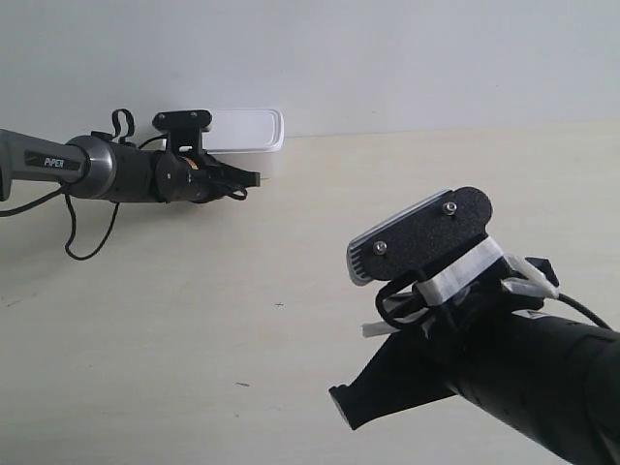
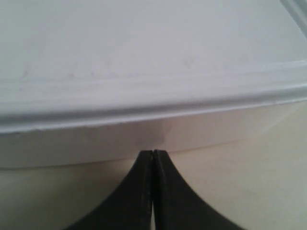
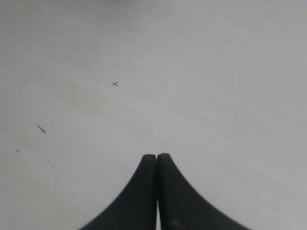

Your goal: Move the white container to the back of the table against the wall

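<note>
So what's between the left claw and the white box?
Nothing. In the left wrist view the tip of the shut left claw reaches the side of the white box with no visible gap; whether they touch is unclear.

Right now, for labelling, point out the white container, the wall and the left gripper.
white container [image 1: 248, 130]: exterior view, its middle.
wall [image 1: 407, 58]: exterior view, bare surface.
left gripper [image 2: 152, 153]: left wrist view, between shut jaws.

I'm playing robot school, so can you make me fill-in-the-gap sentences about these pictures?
The white container sits at the back, right by the ___. The left pincer is ___, with its tips at the container's side. The right pincer is shut above the bare ___.
Missing words: wall; shut; table.
</note>
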